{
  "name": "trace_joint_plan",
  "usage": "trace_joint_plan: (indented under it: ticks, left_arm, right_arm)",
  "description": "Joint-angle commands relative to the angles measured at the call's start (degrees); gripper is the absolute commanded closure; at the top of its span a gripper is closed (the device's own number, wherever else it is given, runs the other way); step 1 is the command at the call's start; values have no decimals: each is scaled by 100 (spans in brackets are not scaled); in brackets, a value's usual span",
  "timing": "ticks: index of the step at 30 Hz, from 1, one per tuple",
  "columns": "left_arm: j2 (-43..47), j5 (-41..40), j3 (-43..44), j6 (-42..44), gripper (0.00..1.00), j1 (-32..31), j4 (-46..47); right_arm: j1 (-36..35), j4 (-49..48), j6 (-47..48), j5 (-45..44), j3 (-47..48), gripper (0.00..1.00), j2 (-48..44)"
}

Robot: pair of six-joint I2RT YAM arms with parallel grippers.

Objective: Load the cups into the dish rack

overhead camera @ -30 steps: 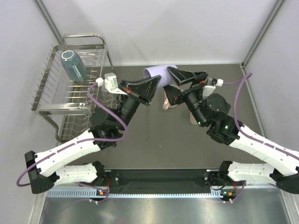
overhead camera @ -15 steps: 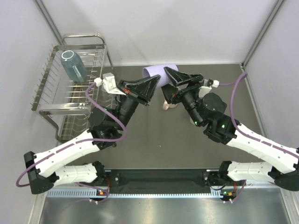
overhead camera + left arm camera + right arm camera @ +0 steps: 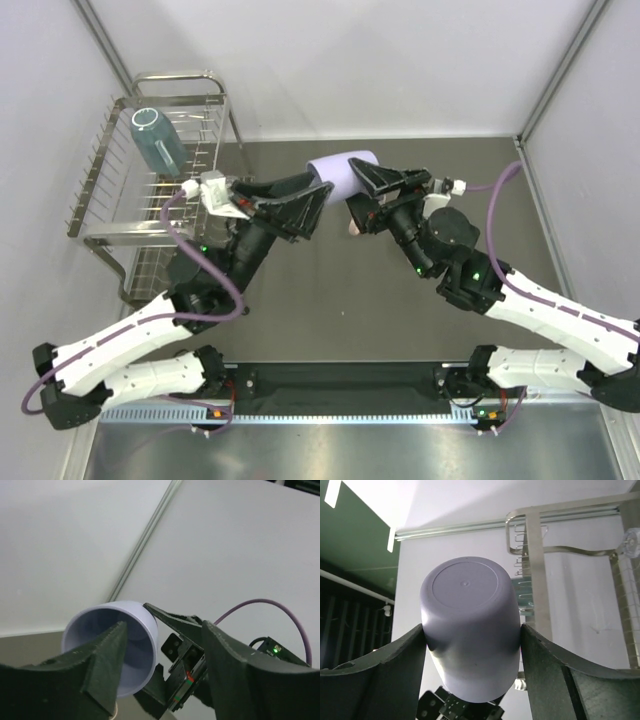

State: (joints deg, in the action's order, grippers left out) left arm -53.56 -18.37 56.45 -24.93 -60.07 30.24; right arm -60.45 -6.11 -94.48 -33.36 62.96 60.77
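My right gripper (image 3: 353, 186) is shut on the lavender tumbler (image 3: 338, 170) and holds it on its side above the table, mouth toward the left arm. In the right wrist view both fingers (image 3: 405, 665) press the tumbler's (image 3: 470, 630) sides. My left gripper (image 3: 318, 200) is open just left of the mouth. In the left wrist view the tumbler's rim (image 3: 150, 630) lies between its fingers (image 3: 107, 660); whether they touch it I cannot tell. A teal-blue cup (image 3: 156, 140) stands in the dish rack (image 3: 135, 238). A pink mug (image 3: 352, 229) peeks out under the right gripper.
The dish rack's tall chrome frame (image 3: 178, 77) rises at the back left, against the left wall. The dark table mat (image 3: 330, 300) lies between the arms. White walls close in the back and both sides.
The right gripper has closed on the lavender tumbler and taken it over from the left gripper. The left gripper's jaws have gone from shut to open, and its arm shifted left.
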Motion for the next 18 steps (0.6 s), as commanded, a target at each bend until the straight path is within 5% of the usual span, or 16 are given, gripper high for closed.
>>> trace_joint_plan:
  ticks: [1,6,12,18]
  left_arm:
    - [530,53,-256,102,29,-13,-211]
    - [1058,-612,-21,32,24,-13,-1571]
    - [760,-958,1480,-469,25,-13,-3566]
    - [803,-510,1756,-531,25,-13,-3771]
  right_arm:
    - [59,-127,140,-65,-134,100,-267]
    - [313,-136,1209,434,-293,100,-426]
    - [911,57,3740,2201,-57,100,21]
    - [921,-328,6984,3836,515,100,988]
